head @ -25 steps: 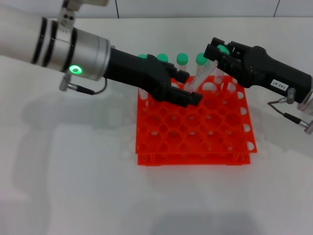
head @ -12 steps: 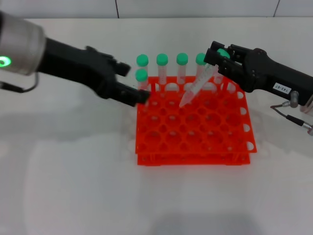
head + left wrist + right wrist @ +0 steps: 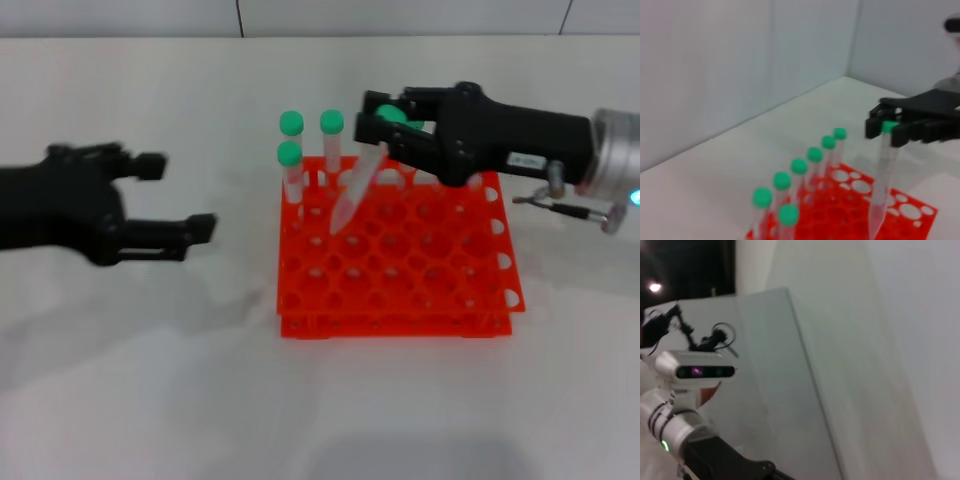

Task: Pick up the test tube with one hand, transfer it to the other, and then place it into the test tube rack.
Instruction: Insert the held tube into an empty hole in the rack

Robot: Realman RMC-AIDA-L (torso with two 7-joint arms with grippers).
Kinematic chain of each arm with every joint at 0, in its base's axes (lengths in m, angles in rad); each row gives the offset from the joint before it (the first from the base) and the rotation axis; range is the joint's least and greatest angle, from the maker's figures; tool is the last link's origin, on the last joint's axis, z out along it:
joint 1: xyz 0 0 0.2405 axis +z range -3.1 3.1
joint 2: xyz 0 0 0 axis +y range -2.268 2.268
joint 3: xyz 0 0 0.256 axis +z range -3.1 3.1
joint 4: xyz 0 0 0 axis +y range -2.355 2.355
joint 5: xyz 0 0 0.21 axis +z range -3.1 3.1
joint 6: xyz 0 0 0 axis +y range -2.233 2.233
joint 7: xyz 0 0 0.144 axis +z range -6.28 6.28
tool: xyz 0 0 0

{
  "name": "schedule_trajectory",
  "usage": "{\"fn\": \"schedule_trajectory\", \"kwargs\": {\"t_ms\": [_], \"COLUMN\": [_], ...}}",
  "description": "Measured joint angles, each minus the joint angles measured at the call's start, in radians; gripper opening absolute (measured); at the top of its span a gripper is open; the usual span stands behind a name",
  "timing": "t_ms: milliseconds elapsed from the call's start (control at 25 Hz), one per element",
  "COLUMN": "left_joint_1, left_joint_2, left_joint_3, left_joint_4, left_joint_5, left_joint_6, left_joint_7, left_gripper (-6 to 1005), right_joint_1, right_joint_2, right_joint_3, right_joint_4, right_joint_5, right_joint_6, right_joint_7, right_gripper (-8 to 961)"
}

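My right gripper [image 3: 376, 118], the one with the white label, is shut on the green cap of the test tube [image 3: 350, 195]. The tube hangs tilted, its pointed tip low over the back left part of the orange-red test tube rack [image 3: 400, 300]. My left gripper [image 3: 178, 198] is over the table well left of the rack, open with nothing between its fingers. The left wrist view shows the right gripper [image 3: 890, 129] holding the test tube [image 3: 882, 185] above the test tube rack [image 3: 910, 215].
Three green-capped tubes [image 3: 291, 124] stand at the rack's back left corner in the head view. In the left wrist view several capped tubes [image 3: 799, 167] stand in a row along the rack's back edge. A white wall rises behind the table.
The left gripper has let go of the tube and drawn back far to the left, open. The right gripper has carried the tube leftward over the rack's back rows.
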Motion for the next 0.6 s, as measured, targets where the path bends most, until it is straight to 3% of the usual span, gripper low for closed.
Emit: {"fn": "schedule_trajectory", "kwargs": {"t_ms": [240,600], "left_joint_1": [0.11,0.112], "left_joint_2": [-0.005,-0.003], "left_joint_3": [0.009,0.002], "left_joint_4": [-0.07,-0.238], "left_joint_5": [-0.02,-0.065], "left_joint_6": [-0.072,-0.119], "left_joint_7": [0.087,0.19], "left_gripper": [895,894], "right_joint_1": [0.089,0.138], "right_joint_2": [-0.001,0.002], "right_joint_3": [-0.033,-0.05], "right_joint_4": [-0.032,-0.057], "right_joint_5": [-0.066,-0.127], "right_joint_6": [0.067,0.177], "right_joint_7": [0.041,0.042], "right_gripper": [264,264]}}
